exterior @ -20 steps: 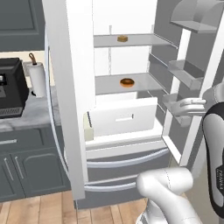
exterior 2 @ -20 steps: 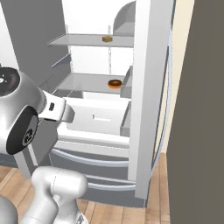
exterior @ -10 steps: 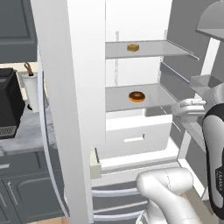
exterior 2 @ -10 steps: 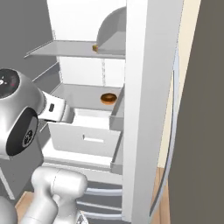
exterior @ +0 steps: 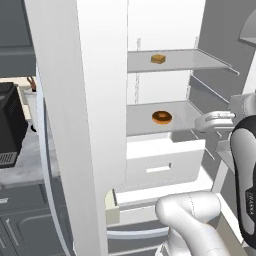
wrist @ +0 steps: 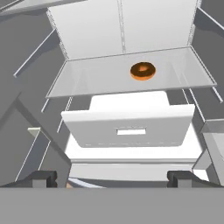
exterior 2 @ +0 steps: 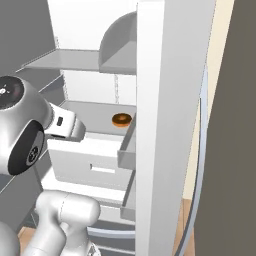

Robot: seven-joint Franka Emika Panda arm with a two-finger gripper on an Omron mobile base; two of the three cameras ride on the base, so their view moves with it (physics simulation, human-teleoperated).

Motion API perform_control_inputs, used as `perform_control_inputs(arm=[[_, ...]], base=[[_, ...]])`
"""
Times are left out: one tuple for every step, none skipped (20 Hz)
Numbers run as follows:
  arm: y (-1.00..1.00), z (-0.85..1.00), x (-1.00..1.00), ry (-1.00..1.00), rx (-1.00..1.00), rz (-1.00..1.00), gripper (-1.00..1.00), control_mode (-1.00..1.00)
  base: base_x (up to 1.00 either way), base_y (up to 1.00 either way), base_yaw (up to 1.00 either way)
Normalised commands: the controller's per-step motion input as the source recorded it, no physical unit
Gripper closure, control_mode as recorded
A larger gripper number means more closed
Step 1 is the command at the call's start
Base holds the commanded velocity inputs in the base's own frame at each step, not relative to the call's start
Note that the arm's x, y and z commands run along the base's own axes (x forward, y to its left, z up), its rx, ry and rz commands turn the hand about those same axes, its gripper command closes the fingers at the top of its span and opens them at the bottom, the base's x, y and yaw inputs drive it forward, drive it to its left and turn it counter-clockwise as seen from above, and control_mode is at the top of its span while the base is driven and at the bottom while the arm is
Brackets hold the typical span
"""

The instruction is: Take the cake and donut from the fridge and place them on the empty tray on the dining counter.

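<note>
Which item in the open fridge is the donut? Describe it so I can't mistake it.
Inside the tall fridge, find the lower glass shelf above the white drawer. The round, dark-glazed ring donut lies alone there; the small squarish tan cake sits one shelf higher.

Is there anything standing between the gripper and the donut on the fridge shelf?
Nothing visible blocks the way. In the hand view the open gripper looks over the white drawer, which sits below the shelf; the donut lies alone on that shelf, with open space above it.
</note>
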Motion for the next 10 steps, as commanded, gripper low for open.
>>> perform_control_inputs(arm=[[0.00, 0.00, 0.00, 0.00, 0.00, 0.00, -1.00, 1.00], [0.00, 0.00, 0.00, 0.00, 0.00, 0.00, -1.00, 1.00], [0.00, 0.00, 0.00, 0.00, 0.00, 0.00, -1.00, 1.00], [0.00, 0.00, 0.00, 0.00, 0.00, 0.00, -1.00, 1.00], [0.00, 0.00, 0.00, 0.00, 0.00, 0.00, -1.00, 1.00], [0.00, 0.00, 0.00, 0.00, 0.00, 0.00, -1.00, 1.00], [0.00, 0.00, 0.00, 0.00, 0.00, 0.00, -1.00, 1.00], [0.00, 0.00, 0.00, 0.00, 0.00, 0.00, -1.00, 1.00], [0.00, 0.00, 0.00, 0.00, 0.00, 0.00, -1.00, 1.00], [0.00, 0.00, 0.00, 0.00, 0.00, 0.00, -1.00, 1.00]], base=[[1.00, 0.00, 0.00], [1.00, 0.00, 0.00], [0.80, 0.00, 0.00], [0.56, 0.00, 0.00], [0.40, 0.00, 0.00], [0.28, 0.00, 0.00], [0.11, 0.00, 0.00], [0.00, 0.00, 0.00], [0.00, 0.00, 0.00], [0.00, 0.00, 0.00]])
